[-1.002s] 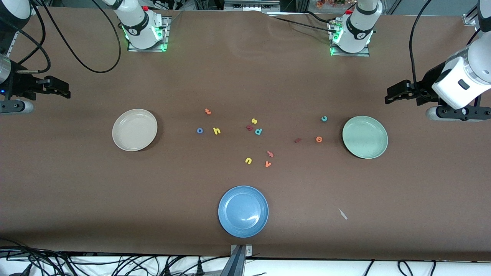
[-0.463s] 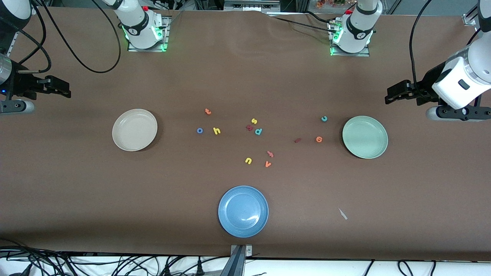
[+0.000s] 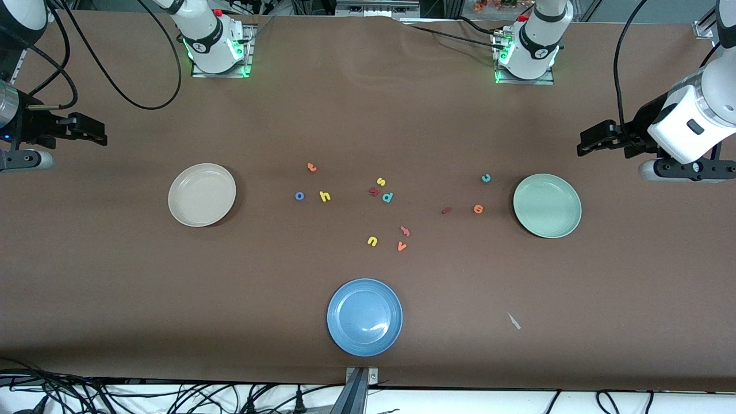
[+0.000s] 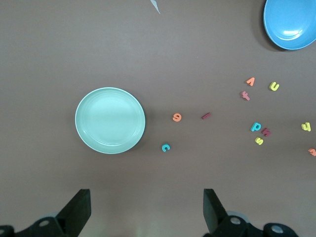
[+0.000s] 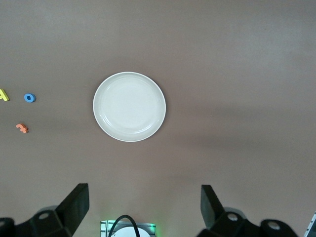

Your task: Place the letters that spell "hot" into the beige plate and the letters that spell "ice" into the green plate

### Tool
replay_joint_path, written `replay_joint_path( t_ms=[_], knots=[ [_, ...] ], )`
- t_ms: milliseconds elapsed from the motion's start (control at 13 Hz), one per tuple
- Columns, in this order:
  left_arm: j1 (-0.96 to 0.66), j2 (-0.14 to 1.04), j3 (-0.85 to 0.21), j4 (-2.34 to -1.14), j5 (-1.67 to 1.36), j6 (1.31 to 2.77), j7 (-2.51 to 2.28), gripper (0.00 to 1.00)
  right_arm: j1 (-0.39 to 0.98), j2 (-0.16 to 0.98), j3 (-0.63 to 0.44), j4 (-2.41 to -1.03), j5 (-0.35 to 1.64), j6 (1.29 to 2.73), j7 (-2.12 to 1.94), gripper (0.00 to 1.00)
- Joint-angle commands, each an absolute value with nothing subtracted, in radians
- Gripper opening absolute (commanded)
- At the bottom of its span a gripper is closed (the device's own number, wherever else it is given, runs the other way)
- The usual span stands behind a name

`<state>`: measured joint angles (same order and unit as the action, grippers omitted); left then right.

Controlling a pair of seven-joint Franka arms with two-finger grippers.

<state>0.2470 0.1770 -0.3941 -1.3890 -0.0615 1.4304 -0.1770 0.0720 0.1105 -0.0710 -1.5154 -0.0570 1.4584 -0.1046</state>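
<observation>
The beige plate lies toward the right arm's end and the green plate toward the left arm's end; both hold nothing. Orange "t", blue "o" and yellow "h" lie together mid-table. Teal "c", orange "e" and dark red "i" lie beside the green plate. My left gripper hangs open over the cloth by the green plate. My right gripper hangs open over the cloth by the beige plate.
A blue plate sits close to the table's front edge. Other letters lie mid-table: yellow "s", teal "d", a salmon letter, yellow "u", orange "v". A small pale scrap lies near the front edge.
</observation>
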Motion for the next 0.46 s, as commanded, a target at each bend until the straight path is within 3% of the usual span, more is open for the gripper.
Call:
replay_joint_path(
  t_ms=[0,386],
  knots=[
    [0.244,0.170,-0.396,-1.379,-0.055,1.414,-0.186,1.00,0.067,0.120,-0.071,-1.489,-0.055,1.436,-0.123,1.00],
    [0.244,0.170,-0.397,-1.379,-0.055,1.414,-0.187,1.00,0.066,0.117,-0.086,-1.485,-0.052,1.408,-0.118,1.00]
  ],
)
